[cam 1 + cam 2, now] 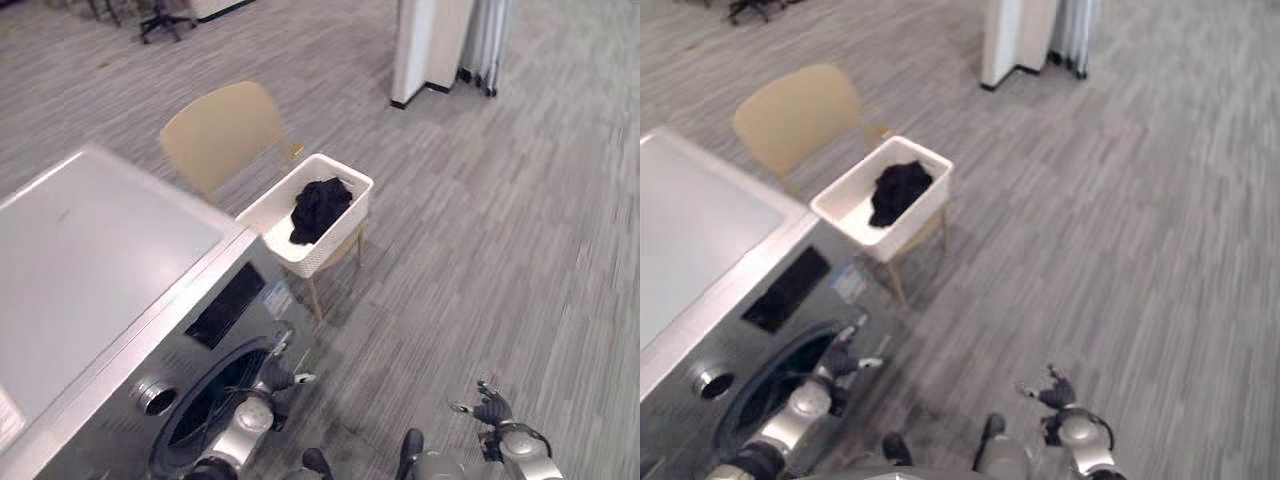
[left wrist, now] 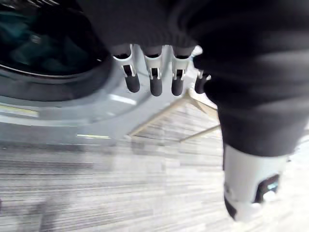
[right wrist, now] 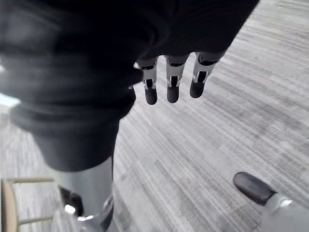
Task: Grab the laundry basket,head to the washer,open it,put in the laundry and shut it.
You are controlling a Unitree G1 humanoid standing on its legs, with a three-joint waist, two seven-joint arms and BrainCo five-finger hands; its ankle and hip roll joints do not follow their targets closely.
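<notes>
I stand in an open office or lab hall: grey plank flooring [image 1: 520,220], a white pillar [image 1: 420,50], a wheeled office chair base [image 1: 165,20], and a washing machine [image 1: 110,300] set beside a beige chair [image 1: 220,130].

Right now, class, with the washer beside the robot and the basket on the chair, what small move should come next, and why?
Probably reach both open hands toward the white laundry basket. It sits on the tan chair with the dark laundry inside, ungrabbed, while the left hand hovers by the washer door and the right hand holds nothing.
</notes>
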